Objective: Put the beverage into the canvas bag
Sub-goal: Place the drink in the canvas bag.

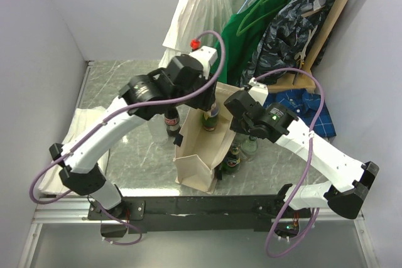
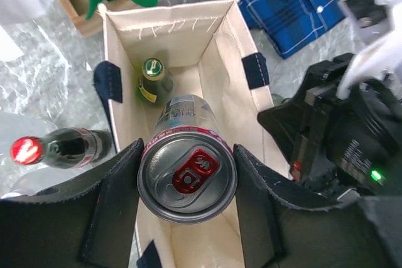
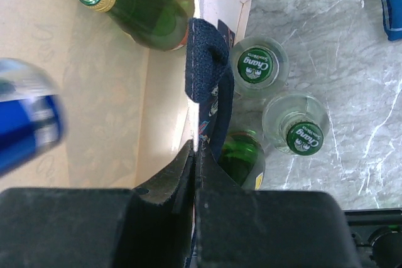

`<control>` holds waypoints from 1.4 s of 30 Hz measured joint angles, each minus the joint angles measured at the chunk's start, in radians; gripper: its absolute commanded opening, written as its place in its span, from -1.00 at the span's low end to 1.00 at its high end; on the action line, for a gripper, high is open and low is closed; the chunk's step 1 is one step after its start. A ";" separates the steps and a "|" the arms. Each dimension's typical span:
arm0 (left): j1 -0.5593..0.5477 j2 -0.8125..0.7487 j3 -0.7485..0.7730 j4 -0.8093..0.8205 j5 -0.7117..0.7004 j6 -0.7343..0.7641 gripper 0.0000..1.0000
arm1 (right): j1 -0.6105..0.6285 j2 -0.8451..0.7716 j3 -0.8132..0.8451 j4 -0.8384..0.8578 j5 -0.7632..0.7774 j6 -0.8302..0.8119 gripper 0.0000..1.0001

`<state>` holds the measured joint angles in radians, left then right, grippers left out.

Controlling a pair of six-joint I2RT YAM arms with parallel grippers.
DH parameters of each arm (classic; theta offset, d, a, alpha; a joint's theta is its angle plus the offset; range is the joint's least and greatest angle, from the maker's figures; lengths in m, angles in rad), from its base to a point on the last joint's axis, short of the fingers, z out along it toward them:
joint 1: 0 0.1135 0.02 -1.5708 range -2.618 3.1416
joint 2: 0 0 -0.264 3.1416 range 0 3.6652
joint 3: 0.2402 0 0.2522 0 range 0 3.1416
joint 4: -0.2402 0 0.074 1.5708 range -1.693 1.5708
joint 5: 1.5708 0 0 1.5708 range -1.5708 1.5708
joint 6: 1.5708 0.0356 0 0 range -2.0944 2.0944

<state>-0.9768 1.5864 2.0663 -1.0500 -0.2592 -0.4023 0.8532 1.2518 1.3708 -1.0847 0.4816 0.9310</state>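
We see one beverage can (image 2: 187, 177), silver-topped with a red tab, clamped upright between the two fingers of the left end effector (image 2: 188, 183), over the open mouth of the canvas bag (image 2: 220, 42). The right end effector (image 3: 195, 167) is pinched together on the top edge of the bag's right wall, just beside one of its two navy handles (image 3: 204, 61). Inside the bag we count one green bottle (image 2: 154, 83) with a gold cap. Outside, on the grey marbled surface (image 3: 326, 29), one green bottle and two clear green-capped bottles (image 3: 256, 67) cluster just beside the bag's right wall, and one dark red-capped bottle (image 2: 59, 149) stands near its left.
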 measured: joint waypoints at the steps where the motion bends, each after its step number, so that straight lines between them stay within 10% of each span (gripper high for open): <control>1: -0.002 0.010 -0.009 0.005 0.001 -0.003 -0.98 | 0.000 0.000 -0.001 0.000 0.000 0.003 -1.00; 42: -0.004 0.177 -0.226 0.296 0.053 -0.003 -0.98 | 0.000 -0.066 -0.040 -0.008 0.003 0.080 -1.00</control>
<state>-0.9806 1.7630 1.8404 -0.7536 -0.2062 -0.4049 0.8532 1.1862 1.3308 -1.0931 0.4850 1.0111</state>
